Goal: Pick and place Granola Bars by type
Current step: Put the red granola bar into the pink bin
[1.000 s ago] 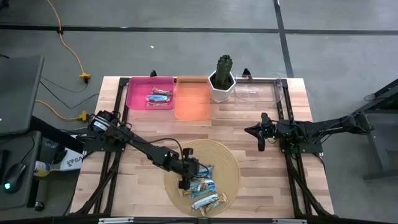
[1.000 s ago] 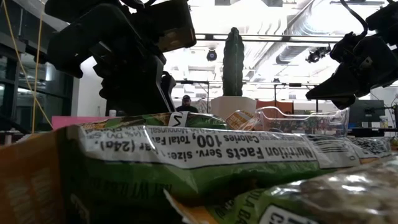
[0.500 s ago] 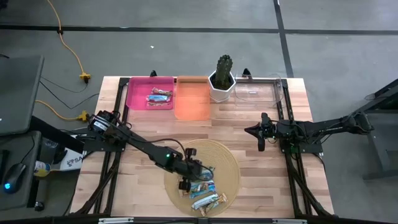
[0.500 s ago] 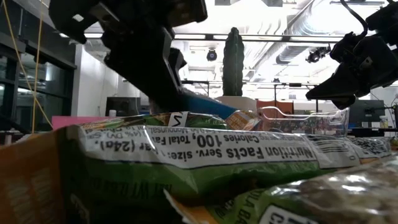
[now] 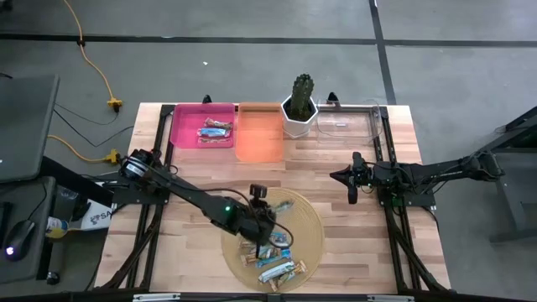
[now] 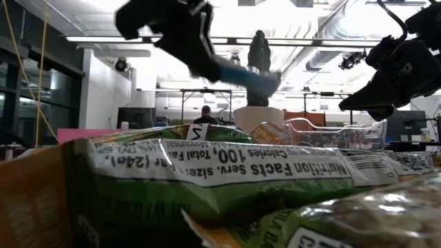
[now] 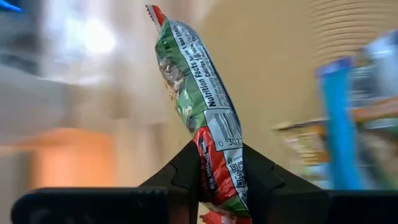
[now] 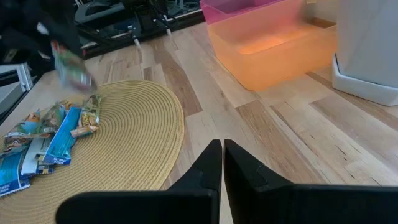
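Left wrist view puts the left gripper (image 7: 221,177) front and centre: its two dark fingers (image 7: 186,171) are clamped on the lower end of a green-and-red wrapped bar (image 7: 196,93), which stands up from them, tilted a little. From above, that gripper (image 5: 267,239) hangs over the round woven mat (image 5: 310,220), with the bar in the air rather than lying with the others. Just beside it, toward the table's front edge, a small heap of bars (image 5: 275,258) lies on the mat, blue-and-white ones among them. Across the wooden table (image 5: 336,172), along its far edge, stand a pink bin (image 5: 180,126) with three bars (image 5: 214,130) in it, an orange bin (image 5: 260,134), a cactus in a white pot (image 5: 299,105) and a clear bin (image 5: 352,122). The right gripper (image 8: 222,155), fingers pressed together and holding nothing, waits above bare wood on the right side, well apart from the mat.
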`<action>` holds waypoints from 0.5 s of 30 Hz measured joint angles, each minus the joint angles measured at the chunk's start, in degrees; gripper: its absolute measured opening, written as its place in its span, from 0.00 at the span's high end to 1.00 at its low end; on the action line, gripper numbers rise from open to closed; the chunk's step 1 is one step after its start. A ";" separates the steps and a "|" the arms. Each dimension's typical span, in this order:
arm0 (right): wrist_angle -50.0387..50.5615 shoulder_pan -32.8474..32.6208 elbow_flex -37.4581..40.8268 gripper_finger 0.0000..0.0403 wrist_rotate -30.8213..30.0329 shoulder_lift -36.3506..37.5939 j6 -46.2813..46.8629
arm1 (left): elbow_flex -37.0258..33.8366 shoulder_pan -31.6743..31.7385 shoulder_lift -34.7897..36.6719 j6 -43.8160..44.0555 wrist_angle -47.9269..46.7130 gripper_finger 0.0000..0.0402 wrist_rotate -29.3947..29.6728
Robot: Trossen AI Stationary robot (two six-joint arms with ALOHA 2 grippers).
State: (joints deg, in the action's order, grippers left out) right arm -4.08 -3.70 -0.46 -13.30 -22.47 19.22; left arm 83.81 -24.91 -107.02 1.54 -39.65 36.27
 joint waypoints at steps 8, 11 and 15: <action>0.00 0.00 0.01 1.00 -0.02 -0.01 -0.09 | 4.16 -1.39 0.02 -5.94 -11.51 0.82 21.24; 0.00 0.02 0.01 1.00 -0.02 -0.01 -0.02 | 5.08 -1.48 0.02 -5.86 -14.67 0.82 25.05; 0.00 0.01 0.00 1.00 -0.02 0.01 0.00 | 5.44 -1.48 0.00 -5.85 -16.18 0.82 28.34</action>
State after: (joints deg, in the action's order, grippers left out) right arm -4.08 -3.70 -0.46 -13.32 -22.46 19.22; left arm 89.25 -26.39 -107.02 -4.32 -55.83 64.60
